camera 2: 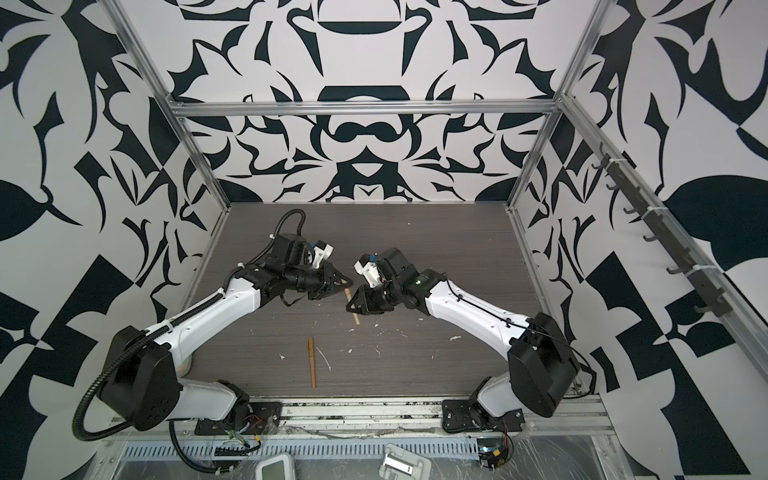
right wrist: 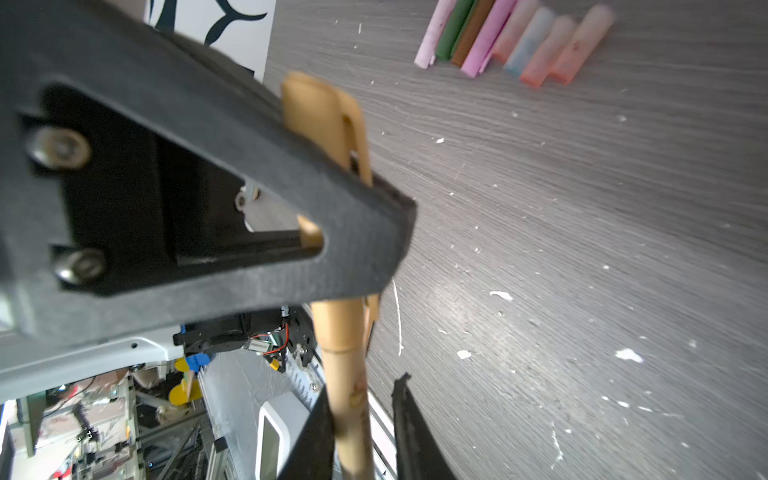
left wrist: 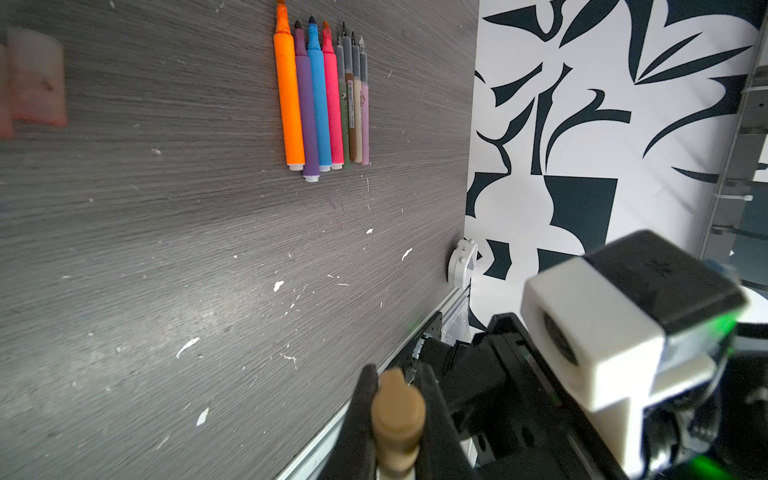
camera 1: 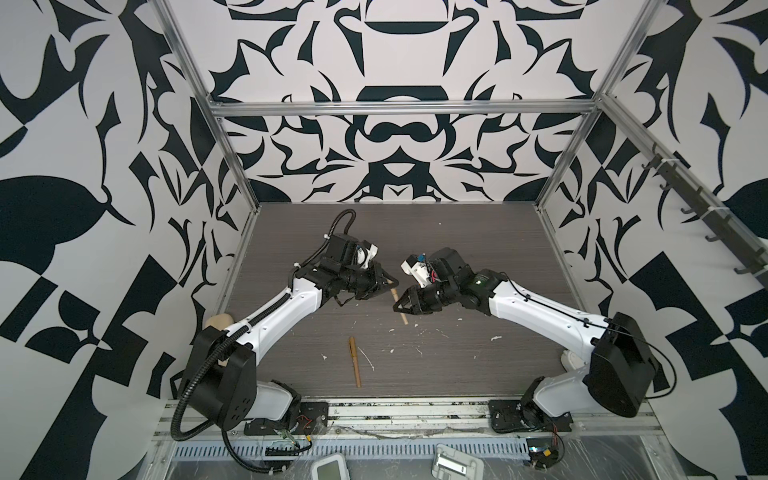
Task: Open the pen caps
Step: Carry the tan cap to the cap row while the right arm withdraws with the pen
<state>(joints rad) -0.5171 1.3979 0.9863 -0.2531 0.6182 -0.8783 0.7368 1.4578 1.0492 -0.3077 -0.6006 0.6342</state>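
Pincers meet above the grey wood-grain bench (camera 1: 457,249): the left pincer (camera 1: 386,282) is clamped on the tan clip-on cap (right wrist: 324,120) of a slim tan plastic pen (camera 1: 394,294). The right pincer (right wrist: 361,419) straddles its barrel, with one finger touching and the other just clear. A second tan capped pen (camera 1: 354,361) lies nearer the front edge. The bright uncapped markers (left wrist: 320,95) and loose pastel caps (right wrist: 515,37) sit in separate rows.

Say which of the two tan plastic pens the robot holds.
The slim tan pen clamped by its cap in the left gripper; the other tan pen lies flat.
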